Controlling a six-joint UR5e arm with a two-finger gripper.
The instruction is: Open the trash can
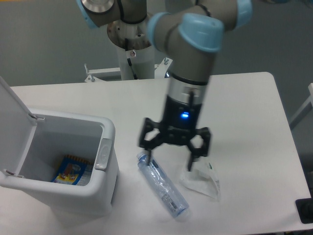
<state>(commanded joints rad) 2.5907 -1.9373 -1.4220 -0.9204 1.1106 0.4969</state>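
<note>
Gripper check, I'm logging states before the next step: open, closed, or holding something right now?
Gripper: open and empty, jaws spread above the plastic bottle and the crumpled wrapper, away from the trash can.

A white table (244, 107) carries a white trash can (73, 191) at its left, lid up. A clear plastic bottle (163, 191) lies near the front, a crumpled clear bag (203, 181) just beside it.

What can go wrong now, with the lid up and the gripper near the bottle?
The open gripper hangs low over the bottle and the clear bag; moving sideways, a finger may roll the bottle or drag the bag. The lid of the trash can stands near upright; a bump might drop it shut.
</note>
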